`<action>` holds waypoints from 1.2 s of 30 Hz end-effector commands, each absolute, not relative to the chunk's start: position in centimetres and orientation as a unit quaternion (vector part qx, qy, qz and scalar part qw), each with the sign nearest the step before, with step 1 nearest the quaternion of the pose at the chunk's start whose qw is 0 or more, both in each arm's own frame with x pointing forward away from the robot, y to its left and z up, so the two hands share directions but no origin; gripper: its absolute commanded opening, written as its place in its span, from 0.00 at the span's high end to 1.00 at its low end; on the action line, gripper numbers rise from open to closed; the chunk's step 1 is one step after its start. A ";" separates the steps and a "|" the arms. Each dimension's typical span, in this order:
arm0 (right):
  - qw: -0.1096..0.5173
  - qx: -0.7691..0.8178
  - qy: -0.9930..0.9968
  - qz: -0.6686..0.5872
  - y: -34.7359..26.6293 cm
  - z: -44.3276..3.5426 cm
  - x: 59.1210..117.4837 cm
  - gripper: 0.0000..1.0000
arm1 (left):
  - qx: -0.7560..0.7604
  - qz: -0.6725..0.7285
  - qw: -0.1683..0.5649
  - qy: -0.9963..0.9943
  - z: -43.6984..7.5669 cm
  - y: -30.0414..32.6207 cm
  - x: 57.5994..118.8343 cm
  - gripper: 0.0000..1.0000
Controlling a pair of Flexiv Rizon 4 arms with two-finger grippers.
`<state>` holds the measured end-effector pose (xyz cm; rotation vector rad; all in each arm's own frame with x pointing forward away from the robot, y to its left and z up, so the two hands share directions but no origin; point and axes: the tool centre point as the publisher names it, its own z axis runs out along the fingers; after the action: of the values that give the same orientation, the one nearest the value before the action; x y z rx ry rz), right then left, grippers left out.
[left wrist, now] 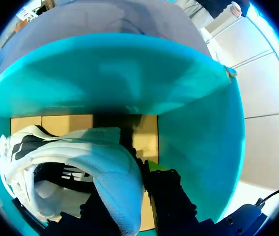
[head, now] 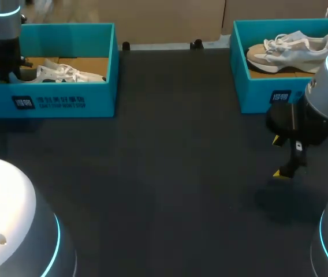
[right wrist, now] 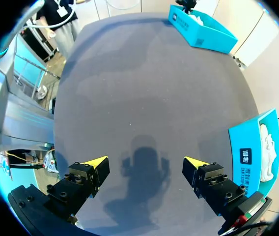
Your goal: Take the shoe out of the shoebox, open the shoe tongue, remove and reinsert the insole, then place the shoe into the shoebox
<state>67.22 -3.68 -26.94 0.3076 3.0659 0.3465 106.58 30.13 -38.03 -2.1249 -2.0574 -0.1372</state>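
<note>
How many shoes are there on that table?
2. One white shoe lies in the left shoebox at the table's far left corner. The other shoe lies in the right shoebox at the far right. The box walls could hide more.

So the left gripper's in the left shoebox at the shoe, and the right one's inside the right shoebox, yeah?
No: the right gripper hangs open over the bare table outside the right shoebox, as the right wrist view shows. The rest holds.
</note>
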 end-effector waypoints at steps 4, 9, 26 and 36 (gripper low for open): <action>0.021 0.099 0.989 0.112 -3.7 -27.0 67.1 0.00 | -0.719 -0.049 0.078 -0.689 -38.3 30.3 106.3 0.87; 0.021 0.099 0.989 0.112 -3.7 -27.0 67.1 0.00 | -0.721 -0.047 0.074 -0.688 -38.2 30.0 106.5 0.55; 0.021 0.099 0.989 0.112 -3.7 -27.0 67.1 0.00 | -0.726 -0.035 0.039 -0.686 -33.0 28.6 106.4 0.11; 0.021 0.099 0.989 0.112 -3.7 -27.0 67.1 0.00 | -0.728 -0.032 0.022 -0.685 -27.2 28.8 104.7 0.00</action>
<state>67.23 -3.67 -26.94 0.3078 3.0660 0.3462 106.34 28.69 -29.43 -2.2481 -2.1165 -0.0785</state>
